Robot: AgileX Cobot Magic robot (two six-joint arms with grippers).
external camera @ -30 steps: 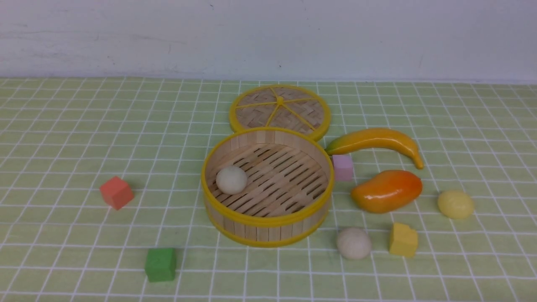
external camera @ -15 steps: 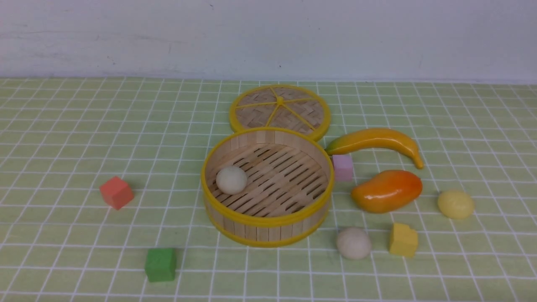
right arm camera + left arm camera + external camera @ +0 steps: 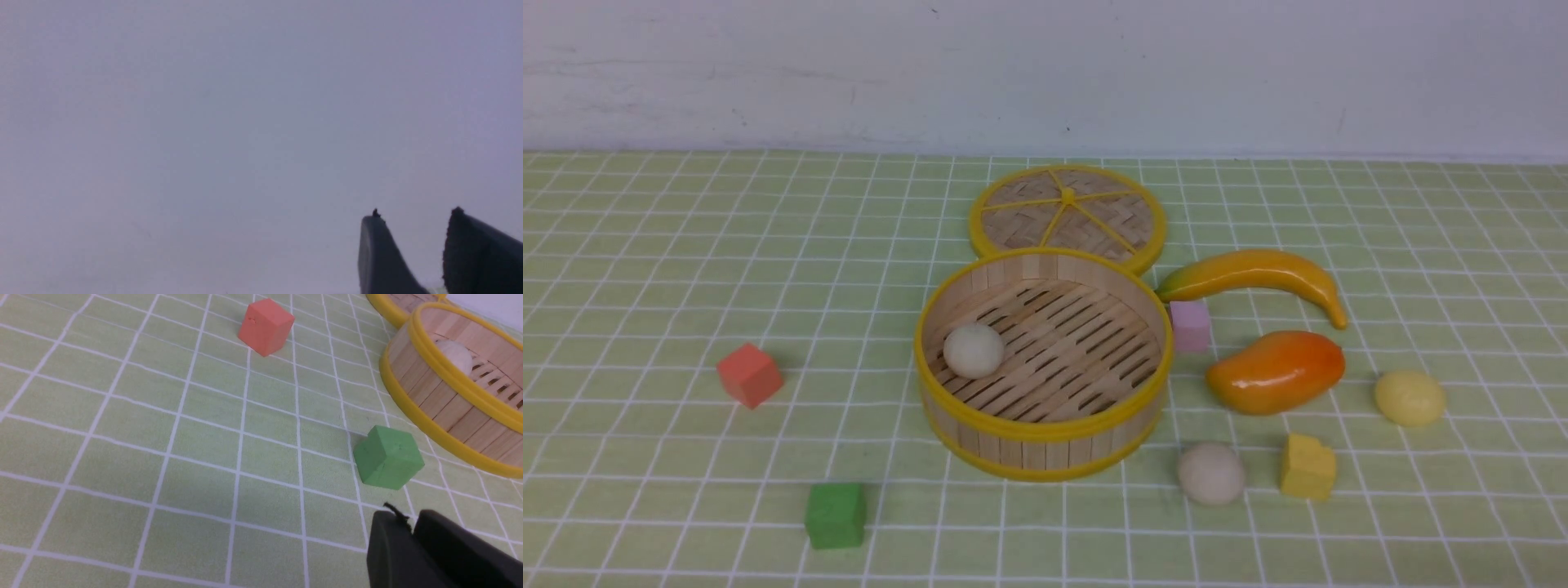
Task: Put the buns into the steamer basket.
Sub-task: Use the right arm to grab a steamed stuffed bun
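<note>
The steamer basket (image 3: 1045, 429) stands mid-table, and one off-white bun (image 3: 974, 349) lies on its slatted floor at the left. A second off-white bun (image 3: 1211, 473) rests on the cloth by the basket's front right. Farther right lies a pale yellow bun (image 3: 1410, 398). Neither arm shows in the front view. In the left wrist view my left gripper (image 3: 410, 520) hangs above the cloth near the green cube (image 3: 387, 461), its fingers almost together with nothing between them; the basket (image 3: 445, 412) and its bun (image 3: 453, 357) lie beyond. My right gripper (image 3: 414, 214) is open, empty, facing a blank wall.
The woven lid (image 3: 1068, 214) lies behind the basket. A banana (image 3: 1258, 273), a mango (image 3: 1276, 371), a pink cube (image 3: 1190, 325) and a yellow cube (image 3: 1307, 466) crowd the right side. A red cube (image 3: 750, 374) and the green cube (image 3: 835, 514) sit at the left.
</note>
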